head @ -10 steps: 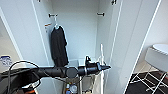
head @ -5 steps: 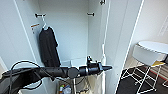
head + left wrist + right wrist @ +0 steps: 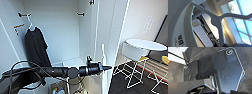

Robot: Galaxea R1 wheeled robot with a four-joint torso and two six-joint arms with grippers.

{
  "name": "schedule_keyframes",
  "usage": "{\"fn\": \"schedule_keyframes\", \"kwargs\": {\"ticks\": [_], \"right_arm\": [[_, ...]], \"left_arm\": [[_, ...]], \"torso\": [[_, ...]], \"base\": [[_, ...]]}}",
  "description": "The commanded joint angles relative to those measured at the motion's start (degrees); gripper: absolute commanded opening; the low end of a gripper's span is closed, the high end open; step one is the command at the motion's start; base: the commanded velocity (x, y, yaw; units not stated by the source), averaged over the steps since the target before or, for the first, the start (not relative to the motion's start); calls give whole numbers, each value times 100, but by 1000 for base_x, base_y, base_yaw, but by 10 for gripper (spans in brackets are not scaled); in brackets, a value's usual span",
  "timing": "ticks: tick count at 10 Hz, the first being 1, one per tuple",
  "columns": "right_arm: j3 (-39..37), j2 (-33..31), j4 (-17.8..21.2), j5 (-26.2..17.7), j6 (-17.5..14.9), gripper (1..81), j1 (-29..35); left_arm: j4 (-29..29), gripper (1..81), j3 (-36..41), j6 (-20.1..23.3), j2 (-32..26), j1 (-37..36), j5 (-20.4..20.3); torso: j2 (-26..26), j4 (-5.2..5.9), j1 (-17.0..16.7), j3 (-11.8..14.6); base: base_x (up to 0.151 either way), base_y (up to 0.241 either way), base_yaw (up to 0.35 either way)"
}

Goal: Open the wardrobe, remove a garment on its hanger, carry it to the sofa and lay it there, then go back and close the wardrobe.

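Wardrobe [image 3: 62, 32] open, doors swung wide. Black shirt [image 3: 36, 47] on a hook at its left wall. Left gripper [image 3: 108, 67] reaching toward the right door edge, holding the white hanger [image 3: 220, 25]; fingers nearly closed on it.

I see the tall white wardrobe [image 3: 62, 32] standing open across the left and centre of the head view, its white interior bare at the back, black hooks high on both side walls. Its open white panelled door [image 3: 106, 35] stands right of centre.

In the left wrist view, a thin white hanger [image 3: 218, 21] crosses the centre of the frame, close up.
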Motion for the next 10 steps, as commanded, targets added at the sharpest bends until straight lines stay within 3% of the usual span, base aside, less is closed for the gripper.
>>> {"fn": "schedule_keyframes", "kwargs": {"ticks": [1,2,3,4,6,7,8,9,10], "right_arm": [[26,22,29,-276,4,811,179],[43,30,20,-276,4,811,179],[43,30,11,-276,-4,811,179],[34,22,20,-276,4,811,187],[25,13,38,-267,4,811,196],[17,21,38,-267,4,811,196],[26,21,38,-267,4,811,196],[17,21,46,-267,13,811,187],[17,21,82,-206,4,811,179]], "left_arm": [[252,10,130,88,-54,-955,-111],[277,10,130,88,-71,-955,-102],[287,10,139,88,-80,-955,-102],[286,10,148,88,-80,-955,-102],[295,10,148,88,-89,-955,-94],[295,10,148,88,-89,-955,-93],[295,10,148,88,-89,-955,-93],[295,10,148,88,-89,-955,-67],[295,10,156,88,-89,-956,-49]], "torso": [[0,0,0,0],[0,0,-2,0],[0,136,-2,0],[0,539,-2,0],[0,765,-2,0],[0,391,-2,0],[0,553,-2,0],[0,647,-2,0],[0,662,-2,0]], "base": [[0,0,-259],[0,0,-259],[0,0,-259],[0,0,-259],[0,0,-259],[0,0,-259],[0,0,-259],[0,0,-259],[0,0,-259]]}}
